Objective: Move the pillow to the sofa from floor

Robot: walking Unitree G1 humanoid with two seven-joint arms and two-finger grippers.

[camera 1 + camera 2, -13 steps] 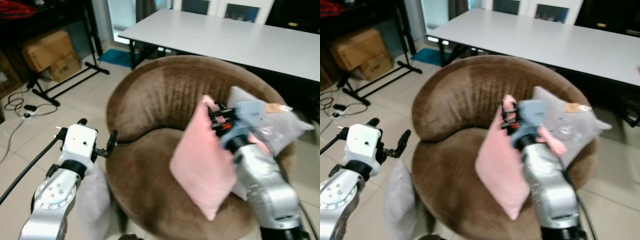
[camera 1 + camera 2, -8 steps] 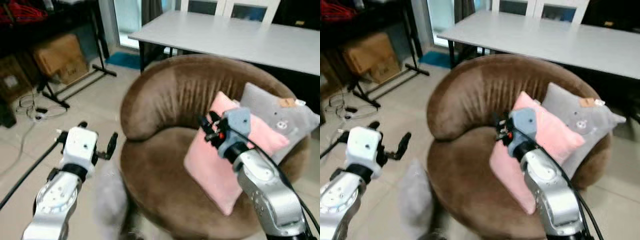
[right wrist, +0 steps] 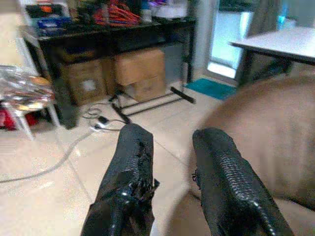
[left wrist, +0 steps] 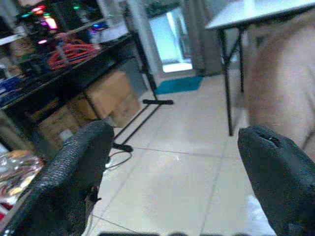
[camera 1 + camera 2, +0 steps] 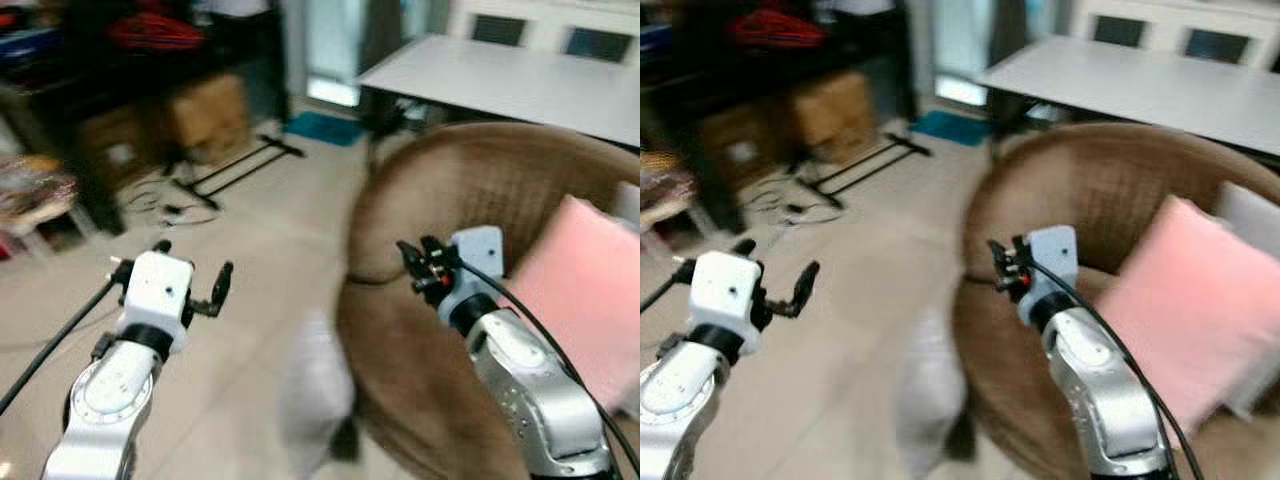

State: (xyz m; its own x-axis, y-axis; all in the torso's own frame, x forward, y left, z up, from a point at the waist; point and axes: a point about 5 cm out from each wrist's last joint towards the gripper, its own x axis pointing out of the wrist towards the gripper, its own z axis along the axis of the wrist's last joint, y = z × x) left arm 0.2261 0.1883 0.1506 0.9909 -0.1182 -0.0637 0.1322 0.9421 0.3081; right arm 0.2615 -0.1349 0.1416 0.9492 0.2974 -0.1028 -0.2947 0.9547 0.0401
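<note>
Left wrist view: left gripper (image 4: 172, 182) fingers (image 4: 74, 172) spread wide, empty; right wrist view: right gripper (image 3: 170, 182) fingers (image 3: 129, 167) slightly parted, empty.

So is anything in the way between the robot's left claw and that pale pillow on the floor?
Nothing visible blocks it. The left gripper hangs open above bare tiles, and the pale pillow leans, blurred, against the brown sofa, lower down and to its right.

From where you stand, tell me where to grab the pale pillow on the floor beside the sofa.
Grip the pale pillow by its upper edge, coming from above with the open left gripper. It stands roughly upright against the brown sofa, so the top edge is the free part; the image is blurred, so judge the exact edge closer in.
</note>
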